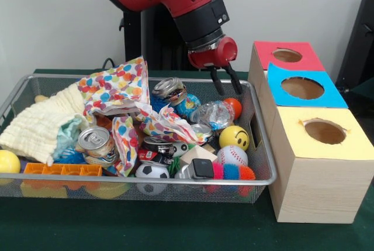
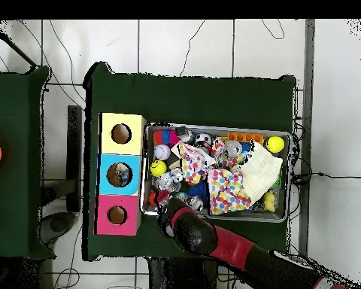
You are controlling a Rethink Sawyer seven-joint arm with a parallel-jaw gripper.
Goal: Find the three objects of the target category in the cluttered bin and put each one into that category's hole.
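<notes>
The bin [image 1: 146,179] of silver wire mesh sits on the green table, full of clutter; it also shows in the overhead view [image 2: 287,197]. My gripper [image 1: 225,89] hangs open and empty over the bin's far right corner, just above an orange ball [image 1: 235,106]. In the overhead view the gripper [image 2: 162,203] is at the bin's corner next to the pink box. Three wooden boxes with round holes stand beside the bin: pink-topped [image 1: 286,55], blue-topped [image 1: 302,88] and yellow-topped [image 1: 325,131].
In the bin lie a yellow smiley ball [image 1: 234,137], a baseball [image 1: 232,155], a soccer ball [image 1: 152,171], tin cans [image 1: 95,142] [image 1: 169,88], a polka-dot wrapper [image 1: 117,90], a cream cloth [image 1: 44,125], an orange tray [image 1: 62,169] and a yellow ball [image 1: 8,161].
</notes>
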